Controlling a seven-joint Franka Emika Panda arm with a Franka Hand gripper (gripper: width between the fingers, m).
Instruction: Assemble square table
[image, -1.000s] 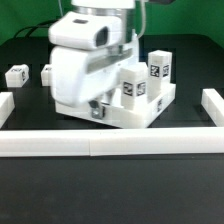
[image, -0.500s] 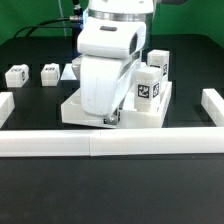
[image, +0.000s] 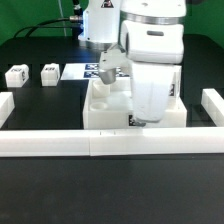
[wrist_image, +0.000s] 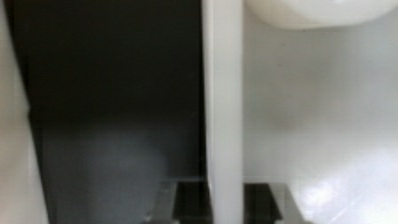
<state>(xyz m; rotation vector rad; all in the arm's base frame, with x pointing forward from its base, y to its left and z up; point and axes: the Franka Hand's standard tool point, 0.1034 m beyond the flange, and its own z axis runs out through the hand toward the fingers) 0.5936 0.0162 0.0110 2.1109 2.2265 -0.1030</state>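
Exterior view: mid-frame, the gripper (image: 132, 121), jaws pinched on the rim of the square table slab (image: 101, 117), apparently squares it against the border bar (image: 110, 144); next, release and fetch an upper-left leg (image: 17, 75).

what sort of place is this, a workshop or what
Most likely a robotics lab bench: a robot arm works over a white square slab on a black table, fenced by long white border bars, with tagged white blocks and a marker board nearby.
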